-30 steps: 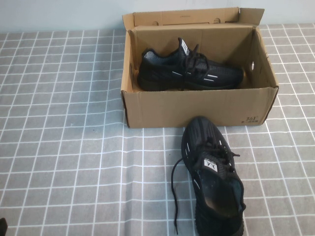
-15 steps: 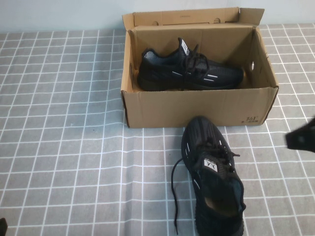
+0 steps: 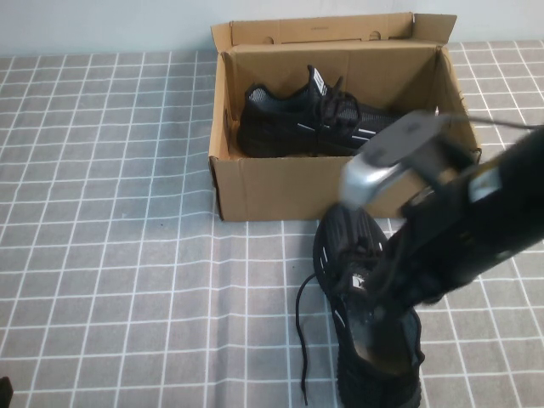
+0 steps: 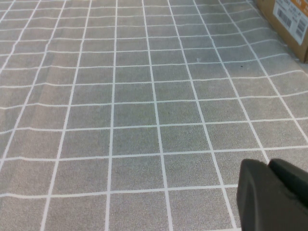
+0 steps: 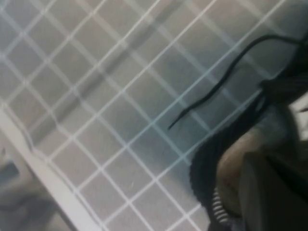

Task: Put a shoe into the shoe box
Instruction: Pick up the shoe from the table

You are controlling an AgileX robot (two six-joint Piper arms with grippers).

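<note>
Since the earlier frame the right arm has swept in from the right edge, and the right gripper [image 3: 387, 327] now hangs over the heel opening of the shoe [image 3: 361, 255] – fingers closed, holding nothing. That shoe lies on the worktop [image 3: 110, 212] just before the shoe box [image 3: 280, 187], where its twin [image 3: 306, 119] sits. At the near-left corner the left gripper [image 4: 272, 192] is closed too – empty.

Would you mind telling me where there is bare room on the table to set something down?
The checked cloth left of the shoe box and the shoe lies bare; the shut left gripper sits at its near corner. A narrower patch borders the box's right side. In front of the box it is crowded: the right gripper, shut, hangs over the shoe. Inside, the twin sneaker leaves the front half free.
</note>
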